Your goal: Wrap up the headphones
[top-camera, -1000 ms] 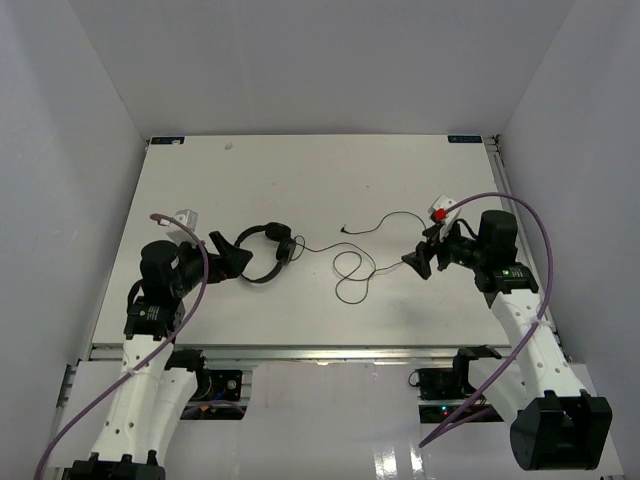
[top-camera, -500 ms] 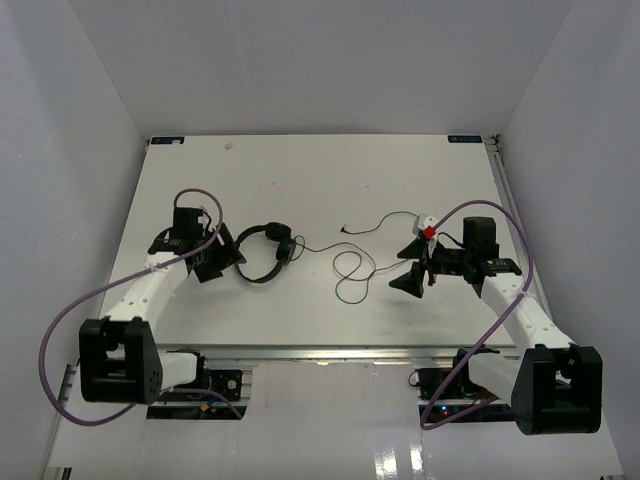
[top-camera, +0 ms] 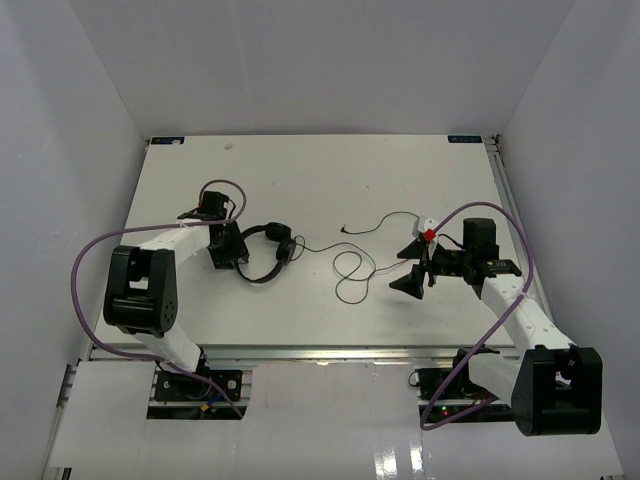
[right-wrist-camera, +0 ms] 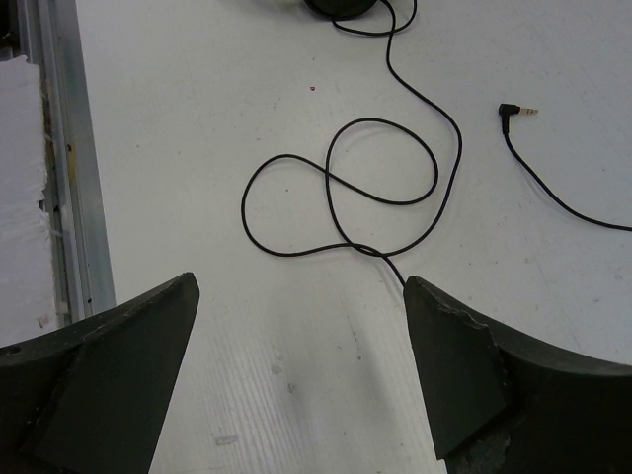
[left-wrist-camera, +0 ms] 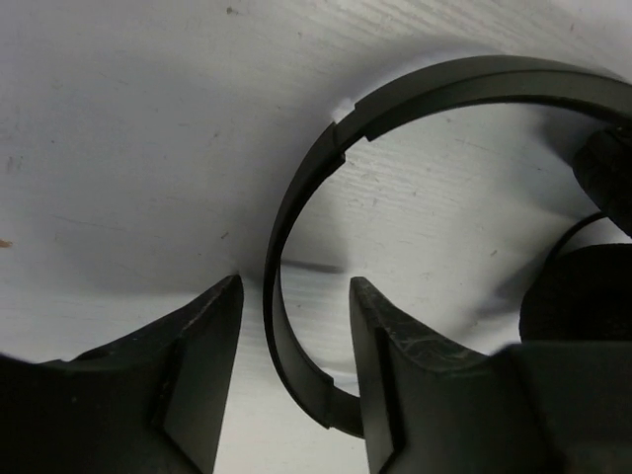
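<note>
Top external view shows the headphones (top-camera: 284, 250) lying flat on the bench (top-camera: 330, 180), left of its middle and a little nearer the near edge than the far one. The left gripper (top-camera: 232, 255) sits at their left side. In the left wrist view its jaws are partly open and straddle the headband (left-wrist-camera: 474, 84), which curves down between the two fingers (left-wrist-camera: 197, 375); I cannot tell whether either finger touches it. An earcup (left-wrist-camera: 578, 296) shows dark at the right of that view. The cord (right-wrist-camera: 380, 120) runs from the earcups toward the right edge, lies in loose loops near the middle of the bench, then bends back to end at the plug (top-camera: 343, 228). The right gripper (top-camera: 410, 283) hangs over the right half of the bench, just beside the loops, jaws spread wide and holding nothing.
</note>
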Controlling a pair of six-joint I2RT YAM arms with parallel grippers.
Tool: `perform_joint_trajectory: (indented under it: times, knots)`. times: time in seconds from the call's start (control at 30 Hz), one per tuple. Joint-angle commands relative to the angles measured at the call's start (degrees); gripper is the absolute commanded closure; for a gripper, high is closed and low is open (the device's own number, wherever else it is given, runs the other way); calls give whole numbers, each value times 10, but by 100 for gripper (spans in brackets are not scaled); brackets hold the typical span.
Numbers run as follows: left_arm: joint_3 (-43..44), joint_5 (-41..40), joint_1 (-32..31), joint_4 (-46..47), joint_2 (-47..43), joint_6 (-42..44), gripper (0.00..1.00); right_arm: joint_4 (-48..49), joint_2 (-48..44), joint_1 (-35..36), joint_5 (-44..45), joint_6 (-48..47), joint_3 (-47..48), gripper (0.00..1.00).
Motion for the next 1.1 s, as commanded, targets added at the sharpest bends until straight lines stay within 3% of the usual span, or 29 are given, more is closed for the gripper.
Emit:
perform_joint_trajectory:
  times: [0.0, 0.33, 0.53, 0.67, 0.8, 0.87, 0.93, 1.07]
  knots:
    - [9, -52, -5, 1, 14, 1, 48, 9, -7, -7, -13, -8, 8, 9]
    - [-24, -51, -13, 38, 19, 5, 70, -1, -8, -14, -22, -14, 6, 9]
    - [-43, -33, -14, 64, -15, 9, 98, -54, -15, -11, -66, -82, 4, 10]
    - [-47, -21, -14, 59, -72, 15, 100, -70, -13, 27, -27, -116, 24, 8]
    - [-48, 7, -17, 28, -166, 16, 100, -42, -6, 128, 116, -123, 50, 5]
    - [-46, 20, -21, 11, -215, 14, 100, 16, -8, 176, 174, -87, 52, 1]
    - [-42, 33, -24, -11, -252, 12, 100, 82, -4, 217, 206, -60, 55, 8]
    - [-15, 59, -27, -59, -321, 5, 100, 135, 57, 262, 205, -37, 108, 10]
